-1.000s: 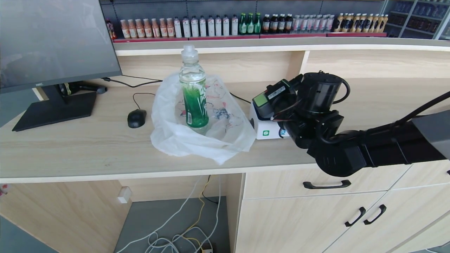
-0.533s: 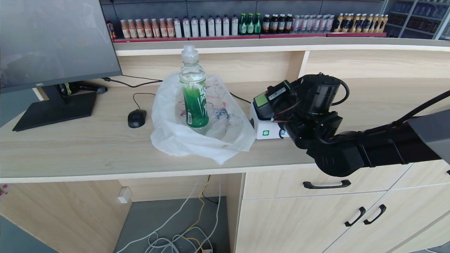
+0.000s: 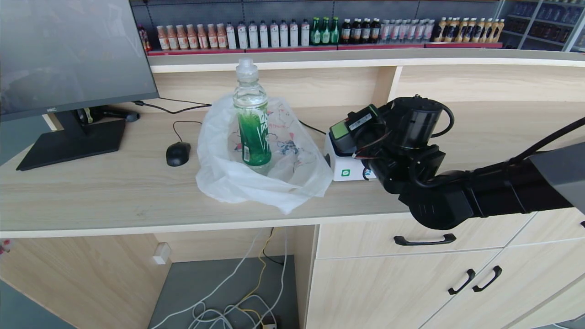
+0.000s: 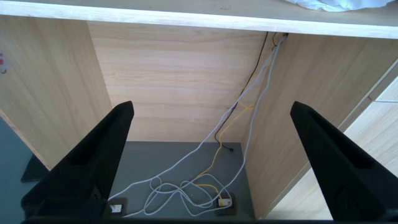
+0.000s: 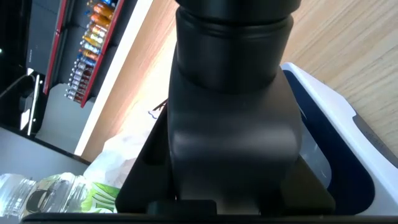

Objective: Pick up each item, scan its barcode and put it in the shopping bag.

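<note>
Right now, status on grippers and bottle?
Left gripper open, below counter. Right arm at scanner. Bottle upright in bag. Mouse beside bag, apart.

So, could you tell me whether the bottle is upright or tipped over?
Upright: the bottle stands cap up inside the shopping bag.

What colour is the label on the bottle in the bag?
The label is green; the head view shows it best.
</note>
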{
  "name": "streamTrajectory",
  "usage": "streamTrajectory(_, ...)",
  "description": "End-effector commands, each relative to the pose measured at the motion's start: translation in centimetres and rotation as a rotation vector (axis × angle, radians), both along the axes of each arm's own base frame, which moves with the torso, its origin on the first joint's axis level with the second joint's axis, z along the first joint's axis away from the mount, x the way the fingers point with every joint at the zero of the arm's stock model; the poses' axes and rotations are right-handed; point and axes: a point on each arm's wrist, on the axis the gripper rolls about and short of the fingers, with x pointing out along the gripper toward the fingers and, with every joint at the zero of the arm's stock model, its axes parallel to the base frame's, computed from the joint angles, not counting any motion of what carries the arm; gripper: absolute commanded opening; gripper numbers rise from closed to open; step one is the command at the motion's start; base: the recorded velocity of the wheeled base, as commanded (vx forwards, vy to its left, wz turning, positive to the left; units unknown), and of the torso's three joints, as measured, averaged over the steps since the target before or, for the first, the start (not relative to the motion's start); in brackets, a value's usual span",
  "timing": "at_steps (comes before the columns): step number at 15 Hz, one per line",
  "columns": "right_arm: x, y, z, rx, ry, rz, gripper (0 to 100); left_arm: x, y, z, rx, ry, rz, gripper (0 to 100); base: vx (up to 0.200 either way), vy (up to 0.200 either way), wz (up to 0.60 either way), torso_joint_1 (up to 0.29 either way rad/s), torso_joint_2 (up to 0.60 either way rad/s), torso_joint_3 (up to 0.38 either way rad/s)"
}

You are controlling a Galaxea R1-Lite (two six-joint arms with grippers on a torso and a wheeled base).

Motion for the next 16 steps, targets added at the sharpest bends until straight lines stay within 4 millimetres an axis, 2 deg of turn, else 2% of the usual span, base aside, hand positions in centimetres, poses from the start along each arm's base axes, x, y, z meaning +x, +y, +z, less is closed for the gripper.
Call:
streamTrajectory(1,0.0,0.0,0.0,0.0,-0.001,0.0,0,0.0,0.0,0.0,0.0,0.0,0.0,100,0.0,0.0,0.0,0.0,0.0,0.0)
streamTrajectory(10,-0.3,-0.1,0.6,0.005,-0.011,0.002,0,0.0,0.0,0.0,0.0,0.0,0.002,100,0.0,0.0,0.0,0.0,0.0,0.0)
streamTrajectory(16,-1.5,-0.7,3.0,0.031,-0.06,0.003,0,0.0,0.0,0.0,0.0,0.0,0.0,100,0.0,0.0,0.0,0.0,0.0,0.0)
